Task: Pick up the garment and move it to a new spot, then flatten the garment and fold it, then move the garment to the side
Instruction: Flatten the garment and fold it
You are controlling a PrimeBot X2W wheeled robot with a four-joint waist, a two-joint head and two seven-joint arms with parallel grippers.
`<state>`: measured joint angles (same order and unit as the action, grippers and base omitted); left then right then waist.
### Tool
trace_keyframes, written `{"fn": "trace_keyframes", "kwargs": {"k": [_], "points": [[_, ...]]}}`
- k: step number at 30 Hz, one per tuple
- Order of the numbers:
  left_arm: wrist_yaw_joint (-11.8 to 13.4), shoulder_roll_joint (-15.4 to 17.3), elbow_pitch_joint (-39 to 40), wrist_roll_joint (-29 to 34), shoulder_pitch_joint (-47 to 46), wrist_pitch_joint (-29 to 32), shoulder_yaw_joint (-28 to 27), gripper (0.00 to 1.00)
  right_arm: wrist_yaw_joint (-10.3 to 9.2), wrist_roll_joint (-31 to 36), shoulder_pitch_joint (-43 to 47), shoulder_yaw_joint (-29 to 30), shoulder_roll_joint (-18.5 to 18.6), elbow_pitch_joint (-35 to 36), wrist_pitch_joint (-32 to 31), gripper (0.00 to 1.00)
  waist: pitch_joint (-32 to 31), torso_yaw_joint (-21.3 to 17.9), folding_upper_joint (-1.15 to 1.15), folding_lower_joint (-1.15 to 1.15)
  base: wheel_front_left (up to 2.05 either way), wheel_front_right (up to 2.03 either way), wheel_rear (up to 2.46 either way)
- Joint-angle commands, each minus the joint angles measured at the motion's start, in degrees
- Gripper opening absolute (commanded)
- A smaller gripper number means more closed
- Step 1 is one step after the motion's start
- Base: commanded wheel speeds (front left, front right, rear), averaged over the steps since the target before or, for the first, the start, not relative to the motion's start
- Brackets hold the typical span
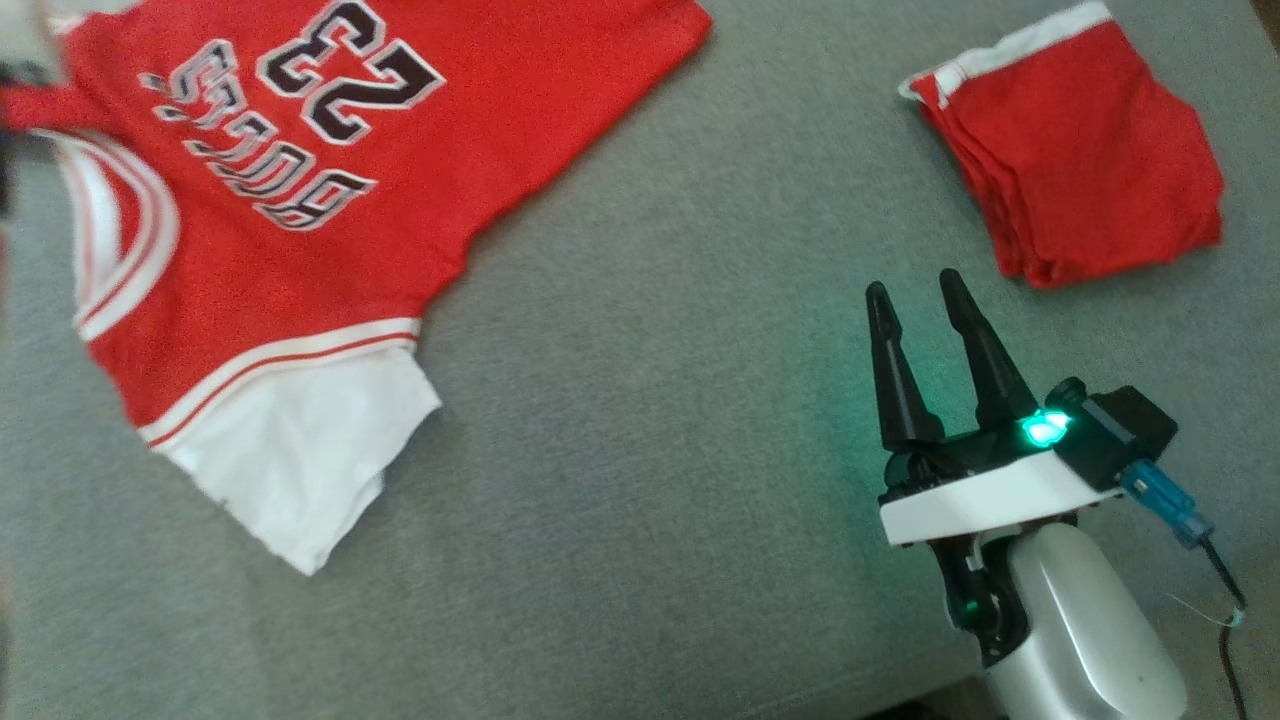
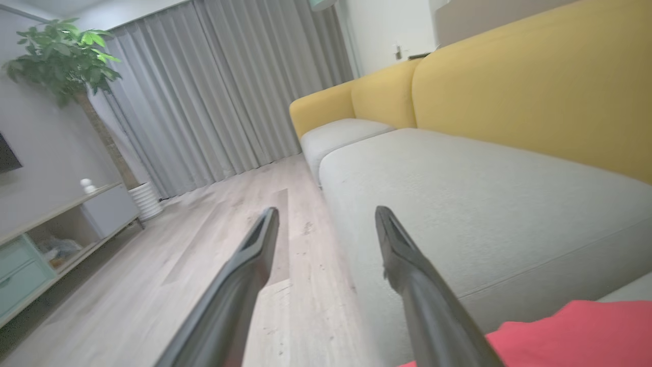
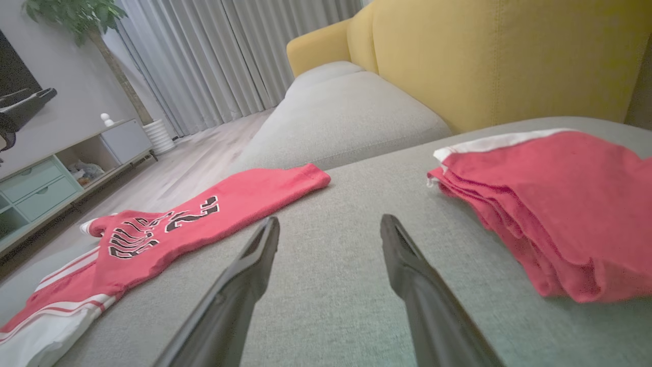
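Observation:
The garment, a red jersey with the number 23, white trim and a white sleeve, lies spread at the upper left of the grey sofa cushion. It also stretches across the left of the right wrist view as the jersey. My right gripper hovers open over bare cushion at the lower right, well away from the jersey, its fingers apart with nothing between them. My left gripper is open and empty, pointing out past the sofa's edge, with a patch of red cloth just below and right of it.
A folded red piece with a white band lies at the cushion's upper right, beyond the right gripper. Yellow sofa backrest stands behind. Wooden floor, a low cabinet, a potted plant and curtains lie off the sofa's left.

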<state>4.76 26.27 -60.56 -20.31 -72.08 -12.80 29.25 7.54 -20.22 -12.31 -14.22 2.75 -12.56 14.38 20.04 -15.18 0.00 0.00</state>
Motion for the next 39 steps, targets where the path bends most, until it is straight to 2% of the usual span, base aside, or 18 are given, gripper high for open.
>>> {"fn": "trace_keyframes", "kwargs": {"k": [1, 5, 8, 10, 18, 19, 23, 28, 33, 39], "points": [[-0.6, 1.6, 2.4, -0.5, -0.4, -1.0, -1.6, 1.00, -0.05, 0.6, -0.2, -0.8, 0.1, 1.6, 0.6, 1.00, -2.2, 2.0, 0.00, 0.00, 0.00, 0.00, 0.00], [-1.3, -1.4, 6.9, -2.3, 5.8, -2.0, -2.2, 1.00, -0.05, 1.8, 1.0, 0.7, 0.1, 1.5, 0.6, 1.00, -5.3, 4.8, 0.00, 0.00, 0.00, 0.00, 0.00], [-0.8, -3.3, 12.0, -3.5, 11.6, -2.1, -3.2, 1.00, -0.05, 2.8, 1.8, 1.8, 0.1, 1.4, 0.6, 1.00, -7.5, 7.1, 0.00, 0.00, 0.00, 0.00, 0.00], [0.3, -4.8, 18.4, -4.7, 19.1, -2.2, -4.5, 1.00, -0.05, 3.8, 2.8, 2.9, 0.1, 1.3, 0.6, 1.00, -9.5, 9.3, 0.00, 0.00, 0.00, 0.00, 0.00], [5.4, -7.8, 34.2, -7.7, 43.9, -2.2, -7.9, 1.00, -0.05, 4.9, 5.1, 4.7, 0.1, 1.3, 0.6, 1.00, -13.3, 12.9, 0.00, 0.00, 0.00, 0.00, 0.00], [6.5, -8.9, 38.0, -7.9, 49.6, -2.2, -8.4, 1.00, -0.05, 5.2, 5.8, 5.1, 0.1, 1.4, 0.6, 1.00, -14.0, 13.8, 0.00, 0.00, 0.00, 0.00, 0.00], [8.0, -11.5, 43.8, -7.6, 58.3, -2.2, -8.7, 1.00, -0.05, 5.7, 7.2, 5.7, 0.1, 1.4, 0.6, 1.00, -14.8, 15.3, 0.00, 0.00, 0.00, 0.00, 0.00], [8.4, -13.0, 46.7, -6.0, 61.2, -2.2, -8.2, 1.00, -0.05, 7.4, 7.0, 6.1, 0.1, 0.6, 0.4, 1.00, -14.3, 17.8, 0.00, 0.00, 0.00, 0.00, 0.00], [7.9, -13.7, 47.1, -4.4, 59.6, -2.2, -6.9, 1.00, -0.05, 9.8, 1.8, 8.5, 0.1, -0.4, -2.1, 1.00, -11.8, 20.2, 0.00, 0.00, 0.00, 0.00, 0.00], [7.0, -15.2, 46.4, -3.8, 57.1, -2.2, -5.9, 1.00, -0.05, 15.5, -10.7, 15.1, 0.1, -7.6, -11.8, 1.00, -7.1, 23.2, 0.00, 0.00, 0.00, 0.00, 0.00]]}}
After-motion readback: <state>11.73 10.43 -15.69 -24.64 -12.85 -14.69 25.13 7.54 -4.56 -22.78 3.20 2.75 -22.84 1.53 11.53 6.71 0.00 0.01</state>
